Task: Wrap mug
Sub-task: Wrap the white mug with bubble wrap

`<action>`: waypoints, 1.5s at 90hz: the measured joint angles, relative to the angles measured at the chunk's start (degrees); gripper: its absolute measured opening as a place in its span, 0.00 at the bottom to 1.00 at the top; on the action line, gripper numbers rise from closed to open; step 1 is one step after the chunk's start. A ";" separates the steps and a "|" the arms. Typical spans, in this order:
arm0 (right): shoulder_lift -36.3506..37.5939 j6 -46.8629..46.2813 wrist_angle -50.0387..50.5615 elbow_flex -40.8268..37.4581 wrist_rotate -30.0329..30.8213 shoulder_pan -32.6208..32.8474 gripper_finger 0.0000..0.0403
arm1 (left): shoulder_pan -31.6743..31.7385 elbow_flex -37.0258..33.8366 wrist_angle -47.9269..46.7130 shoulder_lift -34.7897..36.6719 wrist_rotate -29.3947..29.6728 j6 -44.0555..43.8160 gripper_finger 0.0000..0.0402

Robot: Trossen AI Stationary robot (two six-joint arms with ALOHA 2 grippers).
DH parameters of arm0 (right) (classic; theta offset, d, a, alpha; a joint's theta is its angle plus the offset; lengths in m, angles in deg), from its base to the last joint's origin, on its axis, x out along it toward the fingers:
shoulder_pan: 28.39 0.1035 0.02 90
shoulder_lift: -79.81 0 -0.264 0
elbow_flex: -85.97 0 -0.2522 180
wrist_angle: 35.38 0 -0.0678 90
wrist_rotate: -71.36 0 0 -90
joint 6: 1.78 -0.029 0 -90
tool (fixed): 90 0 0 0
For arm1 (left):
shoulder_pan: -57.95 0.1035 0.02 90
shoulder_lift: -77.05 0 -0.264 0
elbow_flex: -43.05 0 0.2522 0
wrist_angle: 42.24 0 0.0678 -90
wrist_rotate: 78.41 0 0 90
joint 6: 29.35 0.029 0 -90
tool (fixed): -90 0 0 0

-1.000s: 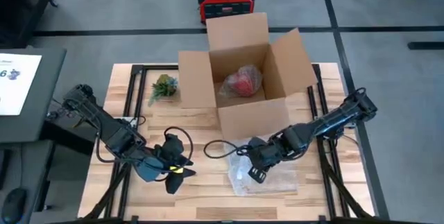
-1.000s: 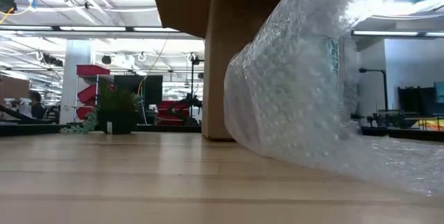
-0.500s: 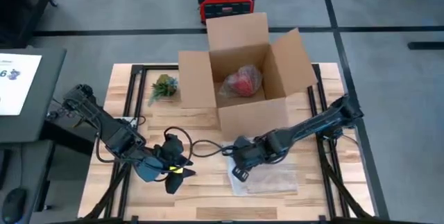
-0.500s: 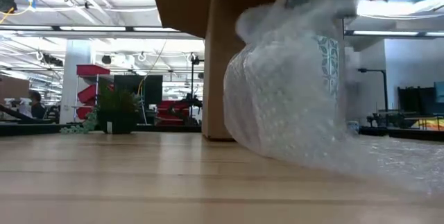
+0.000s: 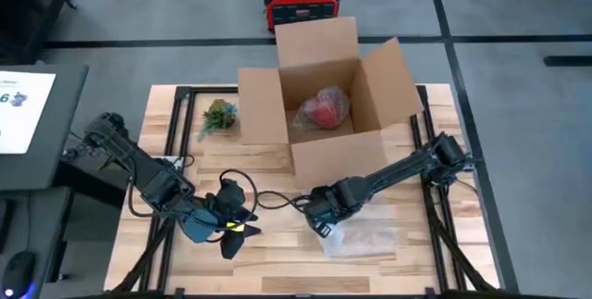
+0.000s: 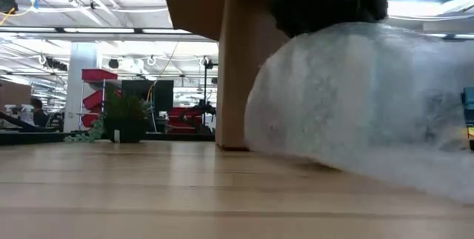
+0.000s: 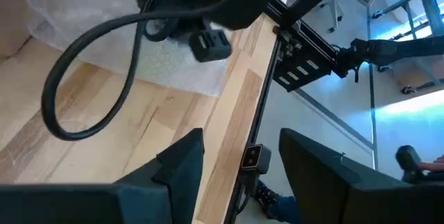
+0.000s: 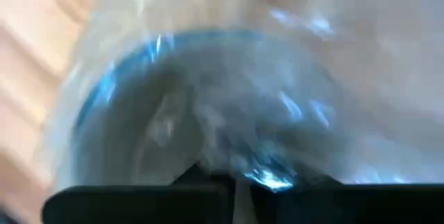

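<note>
A sheet of clear bubble wrap (image 5: 363,239) lies at the table's near right, heaped into a low mound (image 6: 355,106) in the low view. Through the wrap, the right wrist view shows the mug (image 8: 208,106), blurred, with a blue rim. My right gripper (image 5: 322,218) sits at the mound's left end, shut on the wrap. My left gripper (image 5: 229,229) waits open at the table's near left, with nothing between its fingers (image 7: 239,175). My right gripper holds the bubble wrap at the bundle's left end (image 5: 329,227), pinched between its two fingers (image 8: 208,182). It sits on top of the mound (image 6: 326,6). The gripper hides the exact place of contact. The wrap rests on the table.
An open cardboard box (image 5: 324,142) stands at the middle far side of the table, with a red wrapped thing (image 5: 322,109) inside. A small green plant (image 5: 218,114) stands to the left of the box. Bare wood lies between the two grippers.
My right gripper has moved slightly left, and the bubble wrap is still at the table's near right. The wrapped bundle, which stood tall, has sunk into a lower, wider mound, and the mug has shifted to the right within it in the low view.
</note>
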 joint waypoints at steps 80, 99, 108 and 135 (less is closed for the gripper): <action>-13.95 1.64 7.97 16.50 4.71 -0.29 0.01 | 0.00 0.00 -0.05 0.00 -1.41 0.72 0.43; -16.00 3.40 8.69 16.49 0.00 -0.07 0.00 | -0.02 0.00 0.33 0.00 -1.52 0.79 0.43; -13.59 3.13 8.74 16.21 -0.16 0.43 0.00 | -0.02 0.00 1.46 0.00 -1.54 0.81 0.43; -3.43 2.56 9.14 16.37 1.07 3.27 0.00 | -0.02 0.02 5.76 0.00 -2.06 3.12 0.43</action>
